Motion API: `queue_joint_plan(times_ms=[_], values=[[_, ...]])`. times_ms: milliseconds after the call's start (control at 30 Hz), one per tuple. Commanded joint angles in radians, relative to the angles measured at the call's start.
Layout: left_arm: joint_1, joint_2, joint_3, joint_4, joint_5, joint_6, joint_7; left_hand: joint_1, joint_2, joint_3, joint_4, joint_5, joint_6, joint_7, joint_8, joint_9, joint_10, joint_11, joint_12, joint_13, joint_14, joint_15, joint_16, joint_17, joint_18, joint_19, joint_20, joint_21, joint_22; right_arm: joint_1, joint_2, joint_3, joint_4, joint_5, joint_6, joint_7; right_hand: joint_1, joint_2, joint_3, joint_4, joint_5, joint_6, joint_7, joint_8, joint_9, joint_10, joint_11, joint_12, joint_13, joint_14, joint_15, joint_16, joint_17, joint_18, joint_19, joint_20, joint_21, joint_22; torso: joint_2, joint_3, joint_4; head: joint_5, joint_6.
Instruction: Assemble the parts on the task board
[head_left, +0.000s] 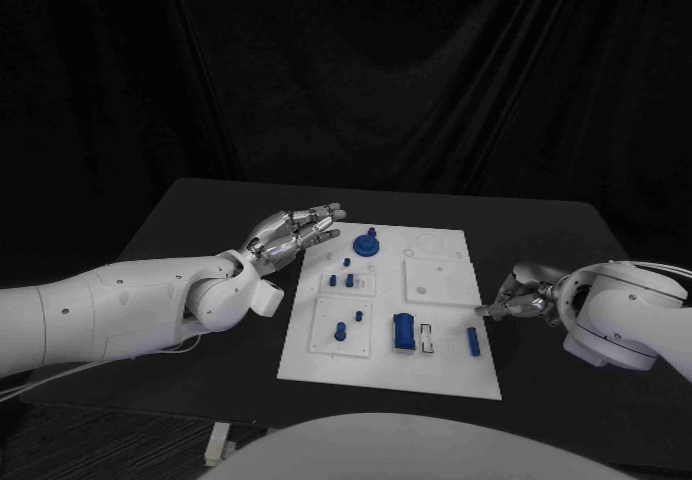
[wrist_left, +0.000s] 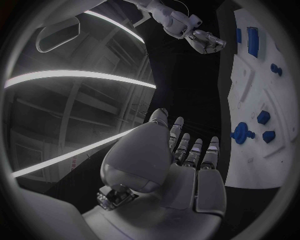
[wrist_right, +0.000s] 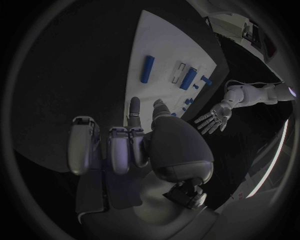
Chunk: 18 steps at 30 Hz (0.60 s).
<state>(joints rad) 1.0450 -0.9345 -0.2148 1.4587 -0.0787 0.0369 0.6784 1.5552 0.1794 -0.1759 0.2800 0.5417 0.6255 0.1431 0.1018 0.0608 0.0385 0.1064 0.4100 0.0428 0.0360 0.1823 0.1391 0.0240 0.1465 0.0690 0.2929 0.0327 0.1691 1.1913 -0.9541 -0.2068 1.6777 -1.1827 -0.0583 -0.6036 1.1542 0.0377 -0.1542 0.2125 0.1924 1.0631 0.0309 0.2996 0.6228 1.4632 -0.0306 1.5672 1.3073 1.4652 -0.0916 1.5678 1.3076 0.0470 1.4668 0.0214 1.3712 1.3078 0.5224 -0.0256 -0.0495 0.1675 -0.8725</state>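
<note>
The white task board (head_left: 389, 375) lies mid-table, also seen from the left wrist (wrist_left: 250, 95) and the right wrist (wrist_right: 164, 47). Blue parts are on it: a round knobbed piece (head_left: 369, 243) (wrist_left: 240, 134) at the far end, small pegs (head_left: 346, 280), one large block and a long bar (head_left: 472, 341) (wrist_right: 148, 69) near its right edge. My left hand (head_left: 296, 232) (wrist_left: 169, 165) hovers by the board's far-left corner, fingers stretched out, holding nothing. My right hand (head_left: 519, 298) (wrist_right: 137, 145) sits at the board's right edge, most fingers curled in, nothing in them.
The black table (head_left: 188, 230) runs well past the board on both sides. A raised white square plate (head_left: 440, 280) sits on the board's right half. The left forearm (head_left: 130, 310) lies across the table's left part.
</note>
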Motion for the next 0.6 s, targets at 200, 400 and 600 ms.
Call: queue_joint_plan(times_ms=[200, 400, 600], values=[[-0.001, 0.003, 0.001, -0.002, 0.000, 0.007, 0.026, 0.012, 0.000, 0.005, -0.002, 0.005, 0.007, -0.002, 0.005, 0.001, -0.001, 0.007, 0.000, 0.001, 0.002, 0.003, 0.003, 0.001, -0.009, 0.009, 0.001, 0.006, 0.000, -0.029, 0.029, 0.000, -0.025, -0.028, 0.069, -0.036, -0.037, 0.002, 0.002, 0.012, -0.049, 0.018, 0.001, -0.024, -0.021, 0.108, -0.005, 0.004, 0.264, 0.106, -0.008, 0.003, 0.263, -0.001, 0.022, -0.008, 0.007, 0.202, -0.001, 0.0003, 0.0032, -0.005, 0.000], [-0.002, 0.007, 0.001, -0.006, 0.000, 0.010, 0.024, 0.013, 0.000, 0.006, -0.002, 0.006, 0.007, -0.001, 0.005, 0.001, -0.001, 0.009, 0.000, 0.001, 0.002, 0.002, 0.002, 0.001, -0.009, 0.008, 0.001, 0.006, -0.001, -0.035, 0.042, 0.000, -0.025, -0.009, 0.053, -0.035, -0.061, 0.000, 0.002, 0.026, -0.076, 0.032, 0.001, -0.035, -0.033, 0.108, -0.006, 0.004, 0.264, 0.105, -0.009, 0.001, 0.260, 0.000, 0.021, -0.008, 0.004, 0.201, -0.001, 0.0001, 0.0030, -0.011, 0.000], [-0.002, 0.008, 0.001, -0.008, 0.000, 0.010, 0.022, 0.014, 0.000, 0.007, -0.002, 0.006, 0.008, 0.001, 0.006, 0.001, 0.000, 0.011, 0.003, 0.002, 0.002, 0.001, 0.002, 0.001, -0.009, 0.008, 0.001, 0.006, -0.001, -0.037, 0.049, 0.000, -0.022, 0.016, 0.047, -0.035, -0.074, 0.001, 0.005, 0.035, -0.086, 0.050, -0.003, -0.037, -0.038, 0.108, -0.009, 0.004, 0.264, 0.103, -0.010, -0.003, 0.252, -0.001, 0.024, -0.009, 0.011, 0.203, 0.000, 0.0003, 0.0007, -0.012, 0.000]])
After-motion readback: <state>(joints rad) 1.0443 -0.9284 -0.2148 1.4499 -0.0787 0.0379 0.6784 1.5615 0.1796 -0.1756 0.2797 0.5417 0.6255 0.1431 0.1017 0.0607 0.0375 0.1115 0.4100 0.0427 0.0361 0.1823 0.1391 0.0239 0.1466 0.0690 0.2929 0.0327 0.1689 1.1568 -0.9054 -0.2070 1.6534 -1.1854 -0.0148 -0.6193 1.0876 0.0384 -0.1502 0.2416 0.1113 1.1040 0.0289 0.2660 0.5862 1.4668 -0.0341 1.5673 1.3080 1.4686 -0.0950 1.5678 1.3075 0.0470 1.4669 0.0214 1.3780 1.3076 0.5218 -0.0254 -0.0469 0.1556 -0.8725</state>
